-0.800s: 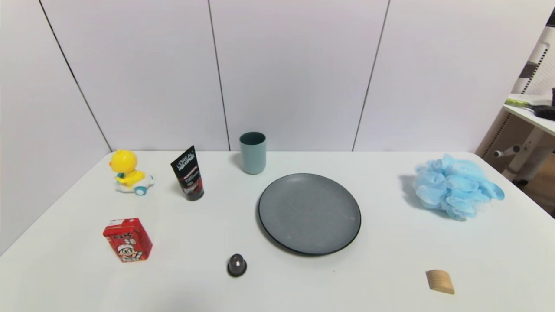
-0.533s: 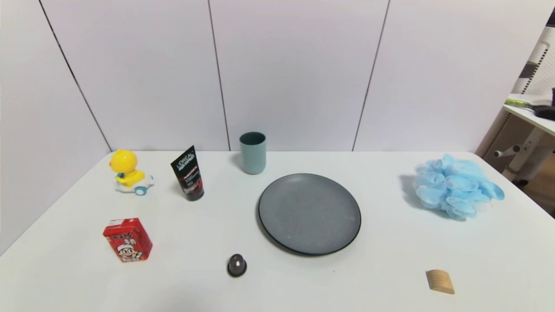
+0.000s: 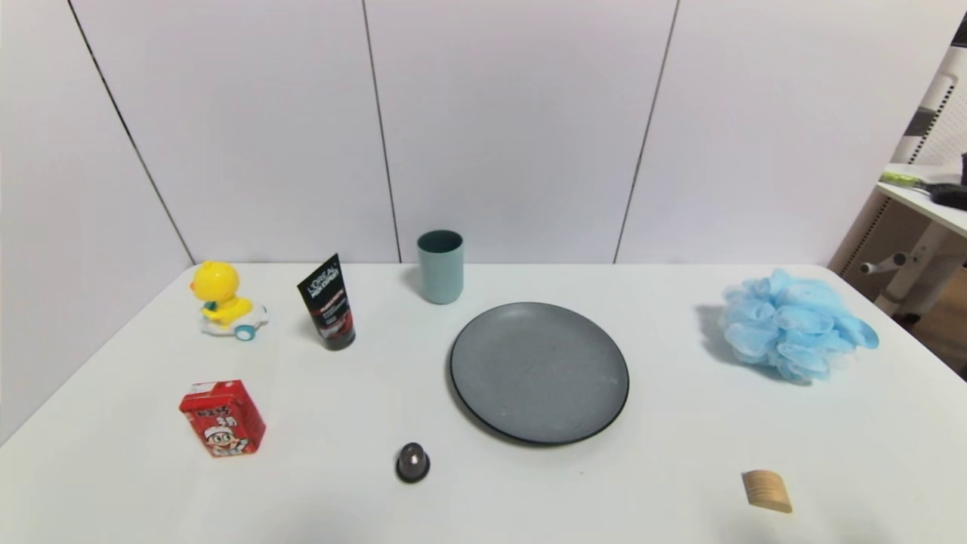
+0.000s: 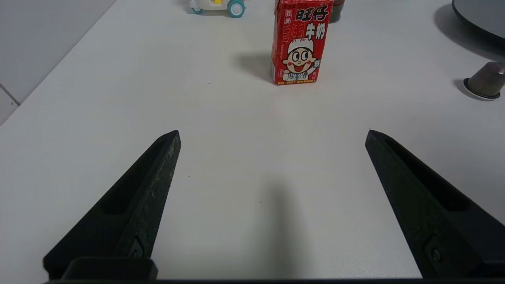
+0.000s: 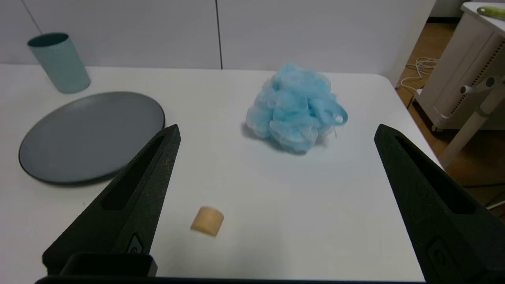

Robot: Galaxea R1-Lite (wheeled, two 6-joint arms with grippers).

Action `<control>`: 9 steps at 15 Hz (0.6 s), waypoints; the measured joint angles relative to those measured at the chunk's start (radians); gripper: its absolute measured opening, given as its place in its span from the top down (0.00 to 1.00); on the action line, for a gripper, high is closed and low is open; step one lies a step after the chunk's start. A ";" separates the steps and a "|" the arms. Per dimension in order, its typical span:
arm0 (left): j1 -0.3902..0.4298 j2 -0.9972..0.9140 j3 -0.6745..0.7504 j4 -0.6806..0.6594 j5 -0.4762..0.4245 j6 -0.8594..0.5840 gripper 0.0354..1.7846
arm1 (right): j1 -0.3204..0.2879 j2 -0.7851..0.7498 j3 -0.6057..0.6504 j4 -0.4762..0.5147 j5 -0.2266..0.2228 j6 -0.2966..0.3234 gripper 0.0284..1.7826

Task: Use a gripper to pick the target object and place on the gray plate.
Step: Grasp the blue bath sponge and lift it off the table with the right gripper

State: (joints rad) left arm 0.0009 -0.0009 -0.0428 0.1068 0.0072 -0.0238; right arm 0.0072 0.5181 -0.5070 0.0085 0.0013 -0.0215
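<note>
Over on the right side of the white table [image 3: 680, 468], the light blue bath pouf [image 3: 793, 323] is sitting all by itself, well apart from the gray plate [image 3: 483, 393], which is lying near the middle with nothing on it. So basically nothing of the job is done yet: no grab, no carry, no drop-off.

Neither arm is showing up in the head view. The right gripper [image 5: 276, 132] is hanging above the near right part of the table with its fingers spread wide, looking toward the pouf from its wrist camera, with a small wooden block [image 5: 207, 221] lying between it and the pouf. The left gripper [image 4: 272, 132] is parked over the near left side, fingers wide apart too, facing the red milk carton [image 4: 300, 41].

My guess is the right arm is the one taking this, since the pouf is on its side. Whole sequence is still waiting: reach, squeeze the fluff, lift, move left, release on the plate.
</note>
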 joint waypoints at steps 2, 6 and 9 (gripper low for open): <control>0.000 0.000 0.000 0.000 0.000 0.000 0.06 | 0.001 0.193 -0.165 0.000 -0.001 0.001 0.05; 0.000 0.000 0.000 0.000 0.000 0.000 0.06 | -0.009 0.591 -0.459 0.001 -0.001 0.001 0.05; 0.000 0.000 0.000 0.000 0.000 0.000 0.06 | -0.036 0.865 -0.671 0.003 0.001 -0.001 0.05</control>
State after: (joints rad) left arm 0.0009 -0.0009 -0.0428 0.1066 0.0070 -0.0238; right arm -0.0283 1.3834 -1.1785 0.0115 0.0019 -0.0230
